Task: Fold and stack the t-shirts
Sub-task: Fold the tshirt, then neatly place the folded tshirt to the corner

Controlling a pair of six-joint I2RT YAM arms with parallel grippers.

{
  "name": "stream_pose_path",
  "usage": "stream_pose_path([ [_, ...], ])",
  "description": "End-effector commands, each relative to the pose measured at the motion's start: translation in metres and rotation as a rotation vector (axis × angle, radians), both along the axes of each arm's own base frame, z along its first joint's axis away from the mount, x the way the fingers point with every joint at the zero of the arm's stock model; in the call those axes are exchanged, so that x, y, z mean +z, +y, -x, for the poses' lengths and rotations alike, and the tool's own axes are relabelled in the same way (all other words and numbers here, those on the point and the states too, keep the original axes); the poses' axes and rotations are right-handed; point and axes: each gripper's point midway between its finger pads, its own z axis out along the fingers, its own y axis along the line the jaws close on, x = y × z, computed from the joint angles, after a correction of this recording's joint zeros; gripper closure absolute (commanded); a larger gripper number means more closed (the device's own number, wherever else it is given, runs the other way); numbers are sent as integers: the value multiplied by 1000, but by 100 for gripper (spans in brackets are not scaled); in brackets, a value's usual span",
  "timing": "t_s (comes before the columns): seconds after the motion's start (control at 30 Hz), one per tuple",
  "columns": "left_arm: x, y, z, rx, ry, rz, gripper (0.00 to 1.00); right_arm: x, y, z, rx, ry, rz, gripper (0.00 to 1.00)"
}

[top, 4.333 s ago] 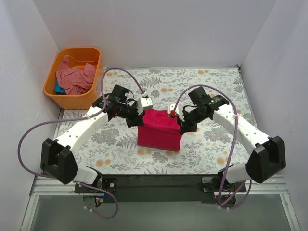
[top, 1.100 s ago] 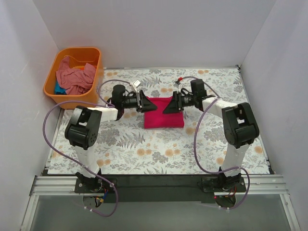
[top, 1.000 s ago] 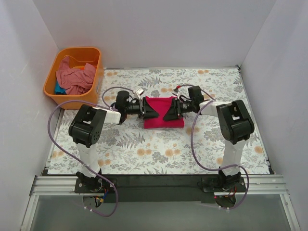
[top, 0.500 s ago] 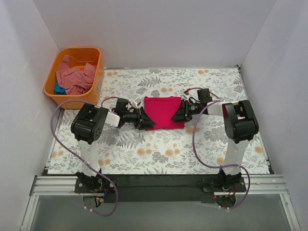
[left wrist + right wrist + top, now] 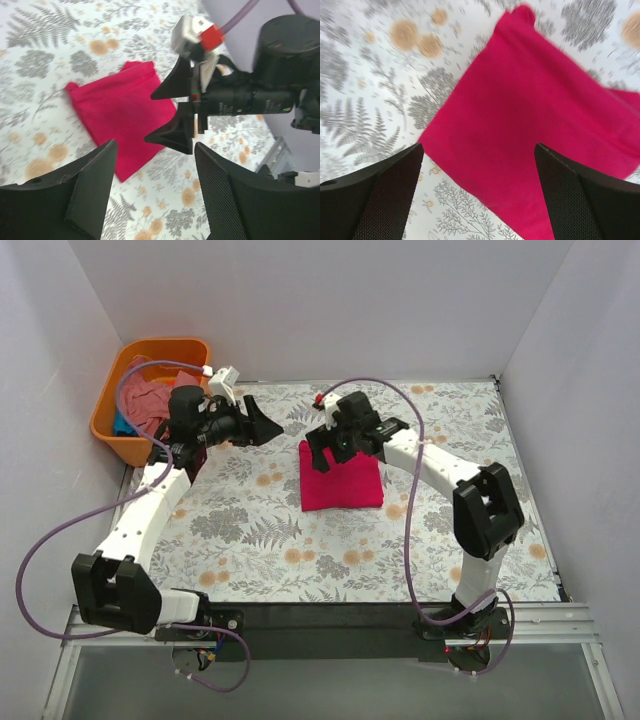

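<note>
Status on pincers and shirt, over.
Both open, empty: left pincer clear, right pincer over crimson t-shirt. T-shirt folded, flat on table. Nothing on top.

Bright even light, blurred wrist views

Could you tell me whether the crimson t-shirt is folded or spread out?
Folded. The crimson t-shirt lies as a compact rectangle on the floral table cloth, with no sleeves spread out.
</note>
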Motion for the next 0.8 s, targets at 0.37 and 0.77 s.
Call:
stream_pose_path([
  [0.37,-20,46,20,126,-3,-204,35,-139,-108,-17,-138,220,479,2],
  [0.77,-35,44,13,108,22,-218,34,-154,-323,-35,-151,291,577,1],
])
